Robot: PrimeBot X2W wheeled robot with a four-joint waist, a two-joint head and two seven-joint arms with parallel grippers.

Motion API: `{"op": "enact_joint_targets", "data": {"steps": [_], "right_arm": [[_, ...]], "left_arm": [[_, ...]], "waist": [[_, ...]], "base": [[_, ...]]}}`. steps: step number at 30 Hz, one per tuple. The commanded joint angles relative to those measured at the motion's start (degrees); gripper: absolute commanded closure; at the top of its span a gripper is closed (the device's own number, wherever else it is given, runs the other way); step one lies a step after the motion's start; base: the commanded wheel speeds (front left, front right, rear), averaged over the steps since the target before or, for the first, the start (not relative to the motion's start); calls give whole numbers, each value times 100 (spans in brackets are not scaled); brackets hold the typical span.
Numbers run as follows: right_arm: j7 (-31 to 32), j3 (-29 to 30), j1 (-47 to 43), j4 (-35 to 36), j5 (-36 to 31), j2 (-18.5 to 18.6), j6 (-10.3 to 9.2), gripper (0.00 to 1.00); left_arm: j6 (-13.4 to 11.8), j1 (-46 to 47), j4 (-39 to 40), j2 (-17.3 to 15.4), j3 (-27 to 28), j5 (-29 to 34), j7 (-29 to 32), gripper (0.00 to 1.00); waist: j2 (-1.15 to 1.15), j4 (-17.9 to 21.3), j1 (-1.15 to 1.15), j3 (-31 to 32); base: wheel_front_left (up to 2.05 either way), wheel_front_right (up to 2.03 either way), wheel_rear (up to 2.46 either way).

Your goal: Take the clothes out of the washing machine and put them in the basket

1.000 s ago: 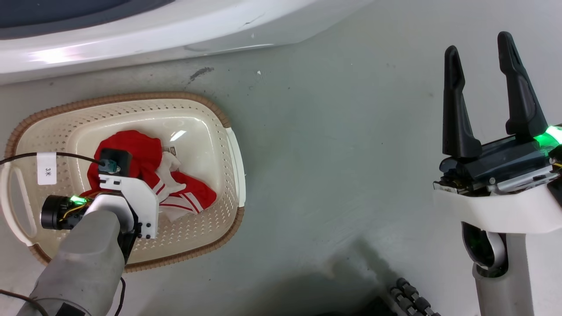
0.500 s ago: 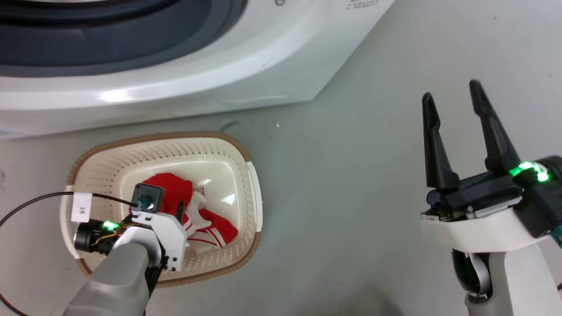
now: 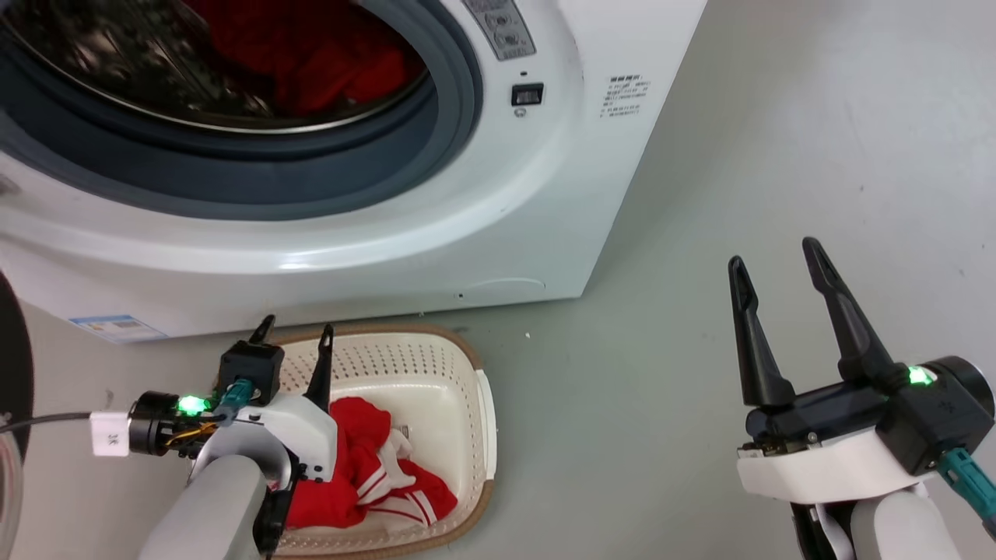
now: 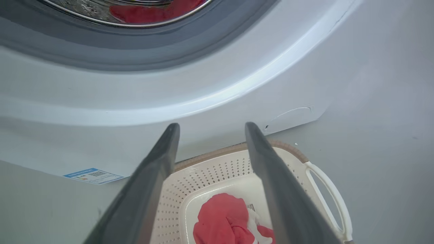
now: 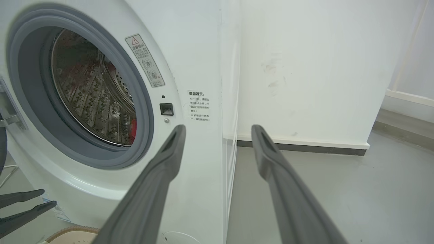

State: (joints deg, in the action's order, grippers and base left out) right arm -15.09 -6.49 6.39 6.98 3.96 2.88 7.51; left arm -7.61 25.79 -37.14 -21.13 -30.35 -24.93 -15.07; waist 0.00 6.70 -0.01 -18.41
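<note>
Your left pincer point(image 3: 296, 327) spread empty above the basket point(image 3: 405, 362), red clothes point(image 3: 354, 467) inside it, your right pincer point(image 3: 773, 255) spread empty, washing machine point(image 3: 545, 218) behind.

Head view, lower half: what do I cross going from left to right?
The left gripper → clothes lying in the basket → right rim of the basket → bare grey floor → right gripper.
</note>
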Motion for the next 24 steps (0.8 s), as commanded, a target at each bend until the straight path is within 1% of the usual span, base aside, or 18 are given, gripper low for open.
{"op": "enact_joint_targets", "data": {"steps": [1,5,9,15,17,20,24], "right_arm": [[-12,12,-100,-22,-33,-1,-4,0],[-12,1,-224,-42,-24,-2,-4,0],[-12,-35,-282,-46,-21,-3,-4,0],[-12,-89,-272,-15,7,-3,-4,0],[-12,-98,-227,1,12,-3,-4,0],[-12,-133,-111,44,27,-3,-4,0],[-11,-177,92,110,16,-2,-4,0]], "left_arm": [[-34,-110,169,1,119,94,-14,0],[-103,-450,910,15,712,452,-14,0],[-126,-622,1501,119,1304,695,-14,0],[61,-610,1980,350,2046,846,-15,0],[162,-495,1975,403,2256,880,-15,0],[343,-163,1755,437,2421,941,-15,0],[546,564,1110,403,2530,922,-15,0]], "waist": [[0,-56,1,239],[0,-26,1,463],[0,23,1,605],[0,136,1,616],[0,179,1,559],[0,263,1,399],[0,394,1,39]], "base": [[0,0,0],[0,0,0],[0,0,0],[0,0,0],[0,0,0],[0,0,0],[0,0,0]]}}
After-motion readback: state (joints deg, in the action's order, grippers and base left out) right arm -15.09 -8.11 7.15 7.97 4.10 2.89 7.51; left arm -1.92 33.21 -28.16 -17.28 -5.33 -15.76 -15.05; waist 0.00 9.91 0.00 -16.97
